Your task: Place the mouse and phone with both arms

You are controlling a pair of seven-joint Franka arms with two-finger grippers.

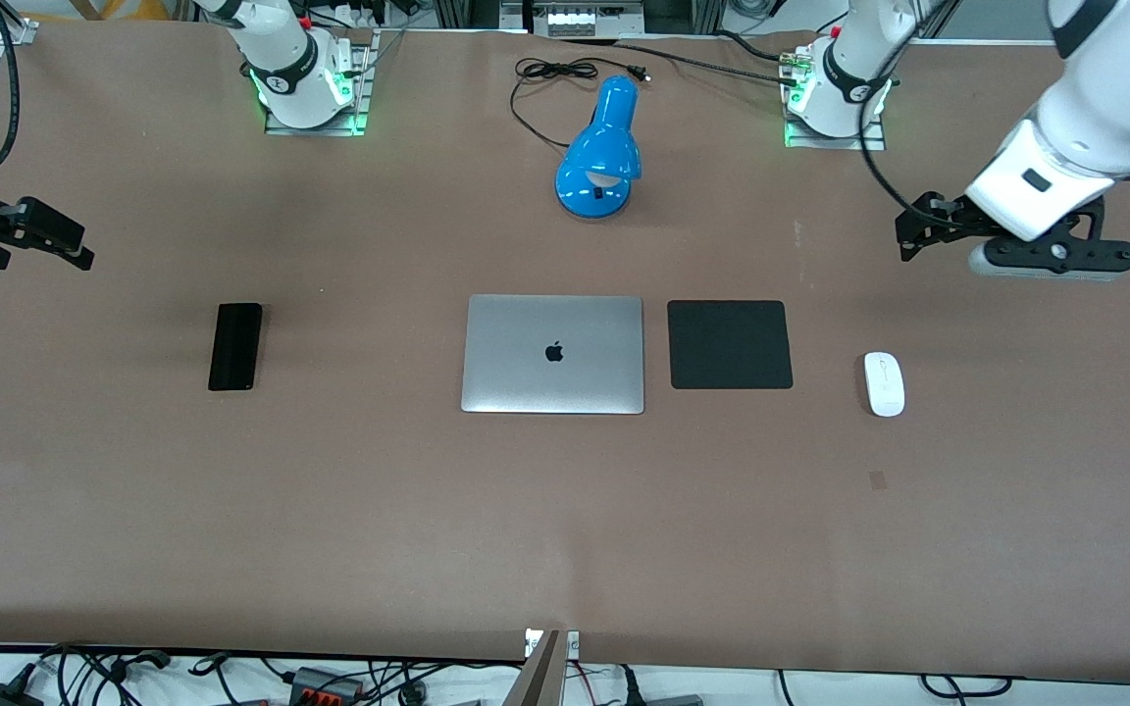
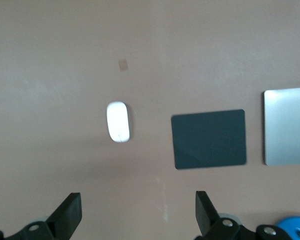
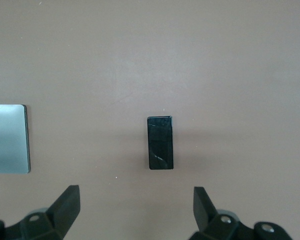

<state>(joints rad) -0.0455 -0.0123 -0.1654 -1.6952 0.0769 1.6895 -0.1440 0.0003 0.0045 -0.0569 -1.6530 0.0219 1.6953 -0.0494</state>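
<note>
Lying flat on the table point(image 1: 565, 510), the mouse point(image 1: 885, 383) is at about 3 o'clock from the laptop point(image 1: 553, 354), toward the left arm's end, with the mat point(image 1: 730, 344) between them. The mat is just beside the laptop and apart from the mouse. The phone point(image 1: 235, 346) lies at 9 o'clock from the laptop, well apart, toward the right arm's end. The lamp point(image 1: 601, 149) stands at 12 o'clock from the laptop.

The left gripper point(image 1: 918, 227) hangs over bare table at about 1 o'clock from the mouse, its fingers point(image 2: 70, 210) spread wide and holding nothing. The right gripper point(image 1: 65, 240) hangs over bare table at about 10 o'clock from the phone, its fingers point(image 3: 67, 202) also spread and empty
</note>
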